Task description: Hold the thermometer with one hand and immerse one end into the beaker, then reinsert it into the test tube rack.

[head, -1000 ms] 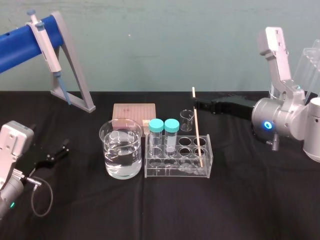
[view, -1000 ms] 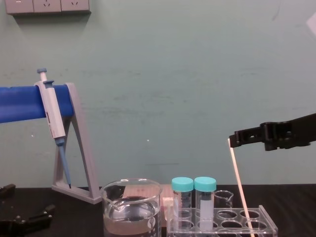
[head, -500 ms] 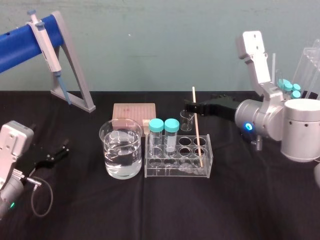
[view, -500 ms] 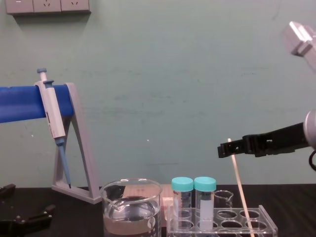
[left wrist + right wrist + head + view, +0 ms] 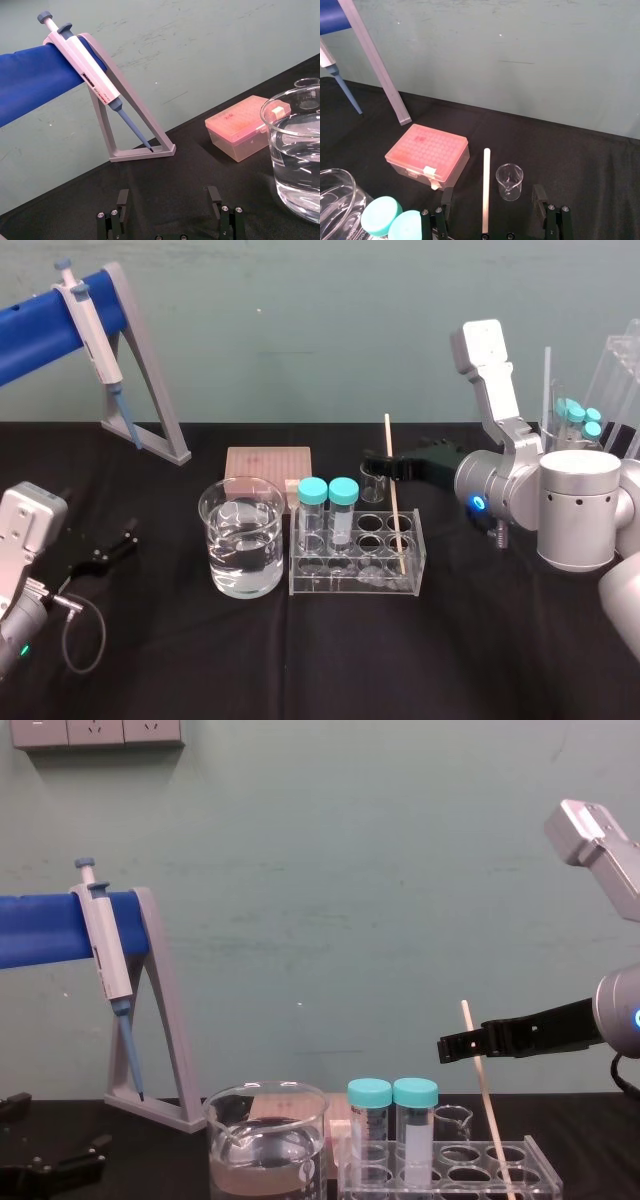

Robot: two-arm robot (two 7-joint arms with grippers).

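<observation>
The thermometer (image 5: 395, 502), a thin cream-white rod, stands leaning in the clear test tube rack (image 5: 411, 580) beside two teal-capped tubes. My right gripper (image 5: 374, 461) is open at the rod's upper part. In the right wrist view the thermometer (image 5: 485, 187) runs between the two fingers (image 5: 447, 198) without touching either. In the chest view the right gripper (image 5: 452, 1047) crosses the thermometer (image 5: 479, 1082) just below its top. The beaker (image 5: 241, 537) of clear liquid stands left of the rack. My left gripper (image 5: 168, 198) rests open on the table at the left.
A grey-and-blue stand holds a pipette (image 5: 92, 325) at the back left. A pink tip box (image 5: 267, 467) and a small clear beaker (image 5: 509, 181) sit behind the rack. More teal-capped tubes (image 5: 578, 416) stand at the far right.
My right gripper has swung left and slightly down, from beside the thermometer's top to straddling its upper part. The thermometer, beaker and left arm have not moved.
</observation>
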